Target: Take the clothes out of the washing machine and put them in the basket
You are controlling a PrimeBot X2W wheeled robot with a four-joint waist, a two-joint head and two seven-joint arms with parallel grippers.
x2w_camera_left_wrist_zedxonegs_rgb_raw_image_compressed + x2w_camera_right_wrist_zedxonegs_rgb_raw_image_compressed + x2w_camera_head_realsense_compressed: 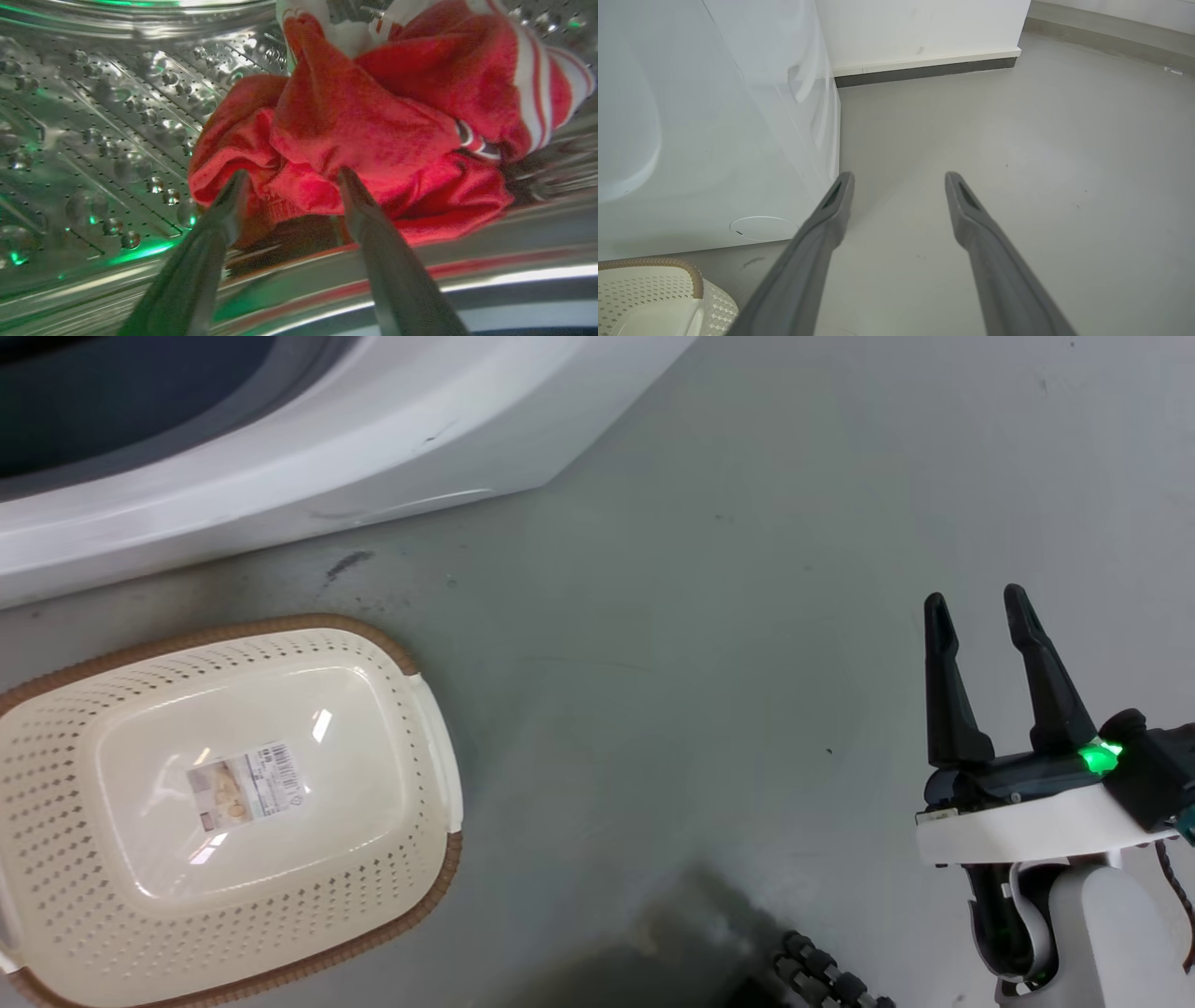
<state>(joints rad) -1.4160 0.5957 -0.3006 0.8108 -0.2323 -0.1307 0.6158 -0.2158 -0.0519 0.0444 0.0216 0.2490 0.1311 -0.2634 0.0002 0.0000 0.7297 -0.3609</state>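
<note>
1. Not yet loaded: basket [308,623] at 8 o'clock in head view, set on floor [747,616] just beside machine [373,439], holding nothing but a label [247,784] on its bottom.
2. Not yet out: clothes [364,116] bunched inside drum [117,116], filling 12 to 3 o'clock of left wrist view. Red folds heaped on the perforated steel, striped trim at 2 o'clock, near edge of the heap just behind the drum's shiny lip.
3. Reaching into the drum with left gripper [293,173], fingers spread wide and clamping nothing. Tips at the heap's 6 o'clock edge with a red fold showing between them; whether touching the cloth or just short of it, hard to tell.
4. Hanging over bare floor at 4 o'clock in head view: right gripper [977,597], fingers apart, empty, well apart from basket. In right wrist view, pointing toward the skirting at 12 o'clock, with machine at 9 o'clock and a corner of basket at 8 o'clock.
5. Judged progress: early. Reach into the drum made, grasp not closed, nothing lifted, nothing delivered.
6. Left to do, by that reading: closing on a thick fold, drawing the whole heap out over the lip, carrying it round to basket at 8 o'clock, letting go above it.
7. Worth guarding against: pinching only a thin edge and leaving most of the cloth behind, or dragging a loose part across the lip and onto floor.
</note>
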